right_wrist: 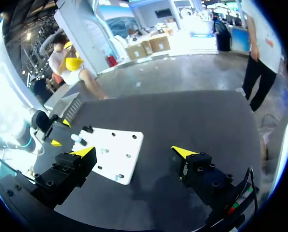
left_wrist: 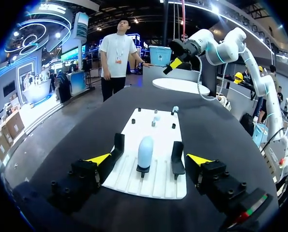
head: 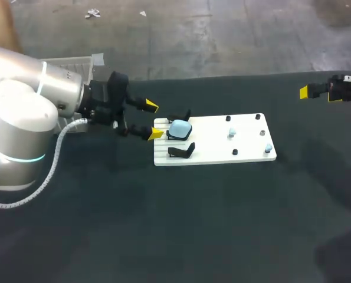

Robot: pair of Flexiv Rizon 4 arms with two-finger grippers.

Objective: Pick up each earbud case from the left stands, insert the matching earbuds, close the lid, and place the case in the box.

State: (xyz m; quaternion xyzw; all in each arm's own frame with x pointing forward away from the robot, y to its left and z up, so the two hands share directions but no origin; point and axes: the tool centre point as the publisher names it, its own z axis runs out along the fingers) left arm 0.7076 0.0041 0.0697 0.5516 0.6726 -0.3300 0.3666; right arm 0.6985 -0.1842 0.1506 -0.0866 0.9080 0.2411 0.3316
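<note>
Head view: your left gripper (head: 154, 120) sits released at the left end of the flat white board (head: 210, 144), where the rounded pale-blue earbud case (head: 180, 128) rests on a black stand (head: 181, 138).
Left wrist view: the case stands ahead of the spread fingers, untouched.
Right wrist view: your right gripper (right_wrist: 134, 152) hangs released over the dark worktop (right_wrist: 197, 116).

The white left arm (head: 22, 112) carries a black, yellow-tipped end effector (head: 153, 120).
</note>
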